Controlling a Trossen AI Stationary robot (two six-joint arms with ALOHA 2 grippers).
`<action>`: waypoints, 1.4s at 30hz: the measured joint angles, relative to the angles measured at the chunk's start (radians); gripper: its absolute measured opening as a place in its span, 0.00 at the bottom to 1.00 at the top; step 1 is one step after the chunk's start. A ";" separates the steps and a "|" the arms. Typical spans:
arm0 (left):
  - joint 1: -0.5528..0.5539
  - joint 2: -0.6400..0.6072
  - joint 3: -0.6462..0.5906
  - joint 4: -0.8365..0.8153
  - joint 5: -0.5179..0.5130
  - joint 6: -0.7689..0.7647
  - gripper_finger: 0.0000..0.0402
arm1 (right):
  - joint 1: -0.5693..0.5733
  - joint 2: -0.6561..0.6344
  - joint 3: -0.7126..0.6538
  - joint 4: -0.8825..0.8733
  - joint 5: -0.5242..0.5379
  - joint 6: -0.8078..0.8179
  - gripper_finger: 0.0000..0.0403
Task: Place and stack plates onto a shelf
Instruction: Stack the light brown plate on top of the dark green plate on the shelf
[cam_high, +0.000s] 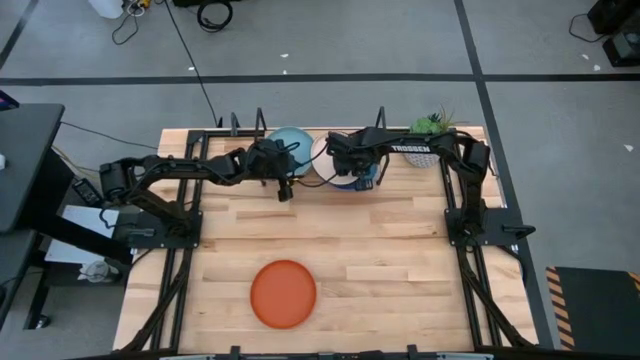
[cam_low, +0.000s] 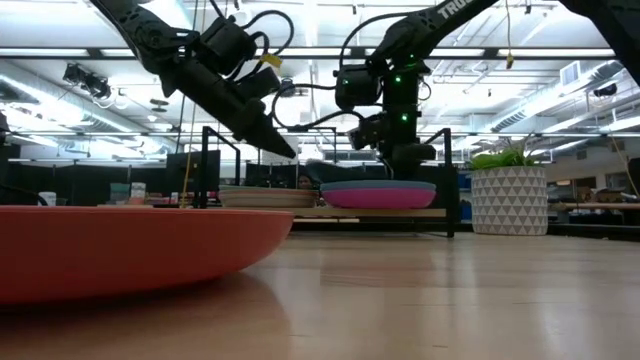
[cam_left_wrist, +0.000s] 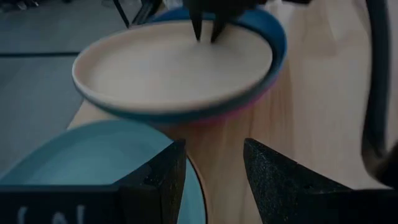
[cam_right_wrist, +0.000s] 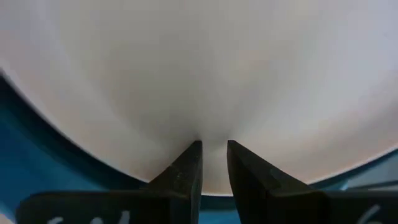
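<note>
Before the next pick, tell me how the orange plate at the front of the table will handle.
The orange plate looks stiff: its rim holds a clean curve in the low view. Its shallow, low edge probably gives an end effector little to pinch, so it may slide on the smooth wooden tabletop if pushed. Lying flat, it seems unlikely to tip or roll.

Counter (cam_high: 350, 250): pale wood in butcher-block strips, satin sheen from where I watch. Orange plate (cam_high: 283, 293): smooth, matt. Cream plate (cam_left_wrist: 168, 68): smooth with soft gloss, on a blue plate (cam_left_wrist: 277, 43). Left hand (cam_left_wrist: 214, 180): fingers (cam_left_wrist: 273, 180) of grainy, matt black plastic. Planter (cam_low: 508, 200): white, faceted relief.
</note>
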 joint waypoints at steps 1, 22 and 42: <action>0.001 0.000 0.000 0.010 0.000 0.003 0.42 | -0.003 0.000 0.000 0.007 -0.012 0.000 0.20; 0.030 0.098 0.001 0.117 -0.094 0.065 0.42 | -0.001 0.000 0.000 0.079 -0.082 -0.022 0.19; 0.026 0.097 0.001 0.161 -0.106 0.153 0.42 | -0.010 -0.051 0.000 0.024 -0.038 -0.073 0.19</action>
